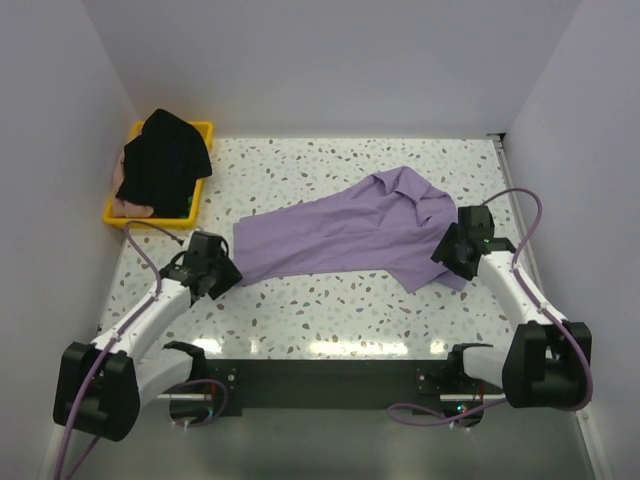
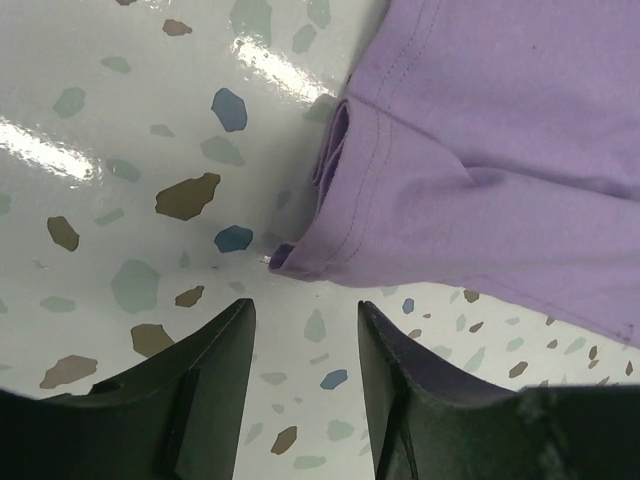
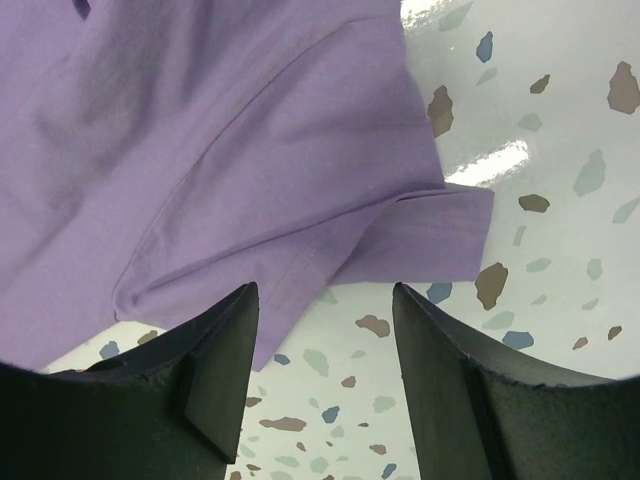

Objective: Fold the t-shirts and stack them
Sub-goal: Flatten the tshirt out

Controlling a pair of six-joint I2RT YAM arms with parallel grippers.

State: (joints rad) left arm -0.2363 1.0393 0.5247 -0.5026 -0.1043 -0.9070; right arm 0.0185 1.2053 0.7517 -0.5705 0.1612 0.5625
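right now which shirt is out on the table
The lavender-purple t-shirt, spread loosely on the table; the black t-shirt and pale pink t-shirt sit heaped in the yellow tray.

The top camera sits above and behind my two bases, facing down and forward, far enough back to take in the whole tabletop (image 1: 330, 310) and both arms. My wrist cameras ride close to the surface, each looking out between its own jaws. The left one faces the near-left hem corner of the lavender t-shirt (image 1: 330, 235), and the right one faces its sleeve end. Each shares its patch with the top view, and the two wrist views do not overlap.
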